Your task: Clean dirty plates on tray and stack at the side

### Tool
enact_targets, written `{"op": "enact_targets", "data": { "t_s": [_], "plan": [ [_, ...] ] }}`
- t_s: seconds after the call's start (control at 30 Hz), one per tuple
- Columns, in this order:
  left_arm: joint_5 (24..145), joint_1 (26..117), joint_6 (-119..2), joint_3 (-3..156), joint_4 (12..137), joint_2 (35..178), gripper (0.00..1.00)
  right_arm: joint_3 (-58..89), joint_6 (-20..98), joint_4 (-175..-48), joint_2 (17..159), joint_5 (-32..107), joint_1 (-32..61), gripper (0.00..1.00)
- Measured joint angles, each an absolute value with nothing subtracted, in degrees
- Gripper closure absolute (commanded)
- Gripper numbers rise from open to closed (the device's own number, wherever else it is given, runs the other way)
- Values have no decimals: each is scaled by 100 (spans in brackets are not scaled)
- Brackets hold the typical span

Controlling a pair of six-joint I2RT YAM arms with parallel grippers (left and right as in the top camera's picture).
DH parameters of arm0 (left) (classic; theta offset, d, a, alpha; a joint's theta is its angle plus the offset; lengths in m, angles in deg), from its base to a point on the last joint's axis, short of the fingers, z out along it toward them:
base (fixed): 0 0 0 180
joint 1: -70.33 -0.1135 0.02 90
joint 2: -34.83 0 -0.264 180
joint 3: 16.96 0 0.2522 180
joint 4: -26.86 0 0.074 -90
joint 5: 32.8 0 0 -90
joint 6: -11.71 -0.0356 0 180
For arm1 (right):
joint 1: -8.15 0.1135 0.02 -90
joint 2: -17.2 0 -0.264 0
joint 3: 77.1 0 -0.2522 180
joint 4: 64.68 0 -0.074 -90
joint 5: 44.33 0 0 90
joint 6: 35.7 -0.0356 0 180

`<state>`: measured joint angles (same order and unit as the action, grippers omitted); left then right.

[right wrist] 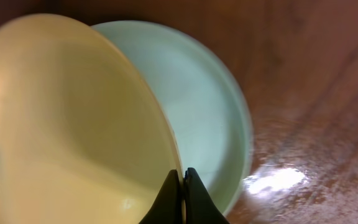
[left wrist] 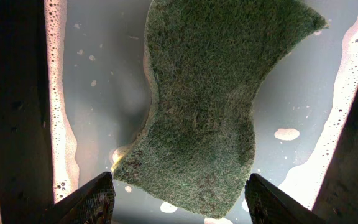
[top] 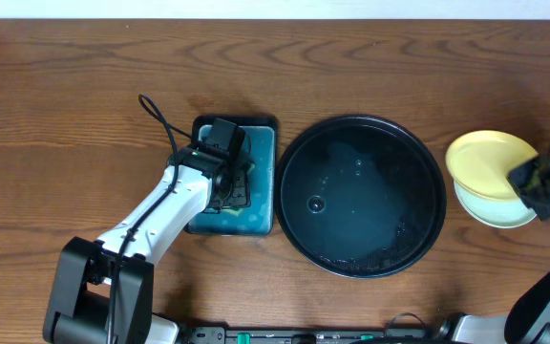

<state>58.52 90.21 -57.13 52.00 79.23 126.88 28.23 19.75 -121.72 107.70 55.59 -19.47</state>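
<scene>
right gripper (right wrist: 183,186) is pinched shut on the rim of the yellow plate (right wrist: 67,124), holding it tilted over the mint plate (right wrist: 210,106). the mint one lies flat on the table (top: 84,76), off to the right of the tray (top: 361,118). can't tell from these views whether there's another mint plate hiding underneath it. no teal smears that i can see on the yellow one.

left gripper (left wrist: 179,202) is over on the left, hanging above the sponge dish (top: 256,215), which sits just beside the tray. its jaws are spread wide and not gripping anything. the sponge (left wrist: 210,93) just lies in the soapy water in front of the fingers.

the tray has no plates on it, only a wet film, so my read is the scrubbing part is done and this is the stacking step for what looks like the last plate.

next move as i see it: level the yellow plate out, bring it down so it nests on the mint one, then let go. from overhead it sits a bit to the far side of the mint plate, so it probably wants a small shift toward the near side first. dropping it while it's tilted could make it slide off. the left arm only has to keep out of the way.
</scene>
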Motion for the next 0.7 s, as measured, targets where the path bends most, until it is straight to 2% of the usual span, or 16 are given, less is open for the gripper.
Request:
{"op": "enact_targets", "data": {
  "t_s": [0.17,0.2,0.27,0.33,0.4,0.53,0.7],
  "plan": [
    [5850,9021,-5713,5200,7926,12688,32,3284,1892,-11812,10770,5316,-2495,99],
    [5852,9021,-5713,5200,7926,12688,32,3361,1890,-11720,10770,5248,-2541,96],
    [5850,9021,-5713,5200,7926,12688,31,3496,1877,-11580,10770,5113,-2587,84],
    [5852,9021,-5713,5200,7926,12688,31,3597,1836,-11517,10770,4992,-2585,64],
    [5852,9021,-5713,5200,7926,12688,31,3669,1860,-11477,10770,4896,-2578,56],
    [5852,9021,-5713,5200,7926,12688,32,3763,1853,-11460,10770,4798,-2578,54],
    [5852,9021,-5713,5200,7926,12688,31,3776,1838,-11440,10770,4660,-2578,46]
  ]
}}
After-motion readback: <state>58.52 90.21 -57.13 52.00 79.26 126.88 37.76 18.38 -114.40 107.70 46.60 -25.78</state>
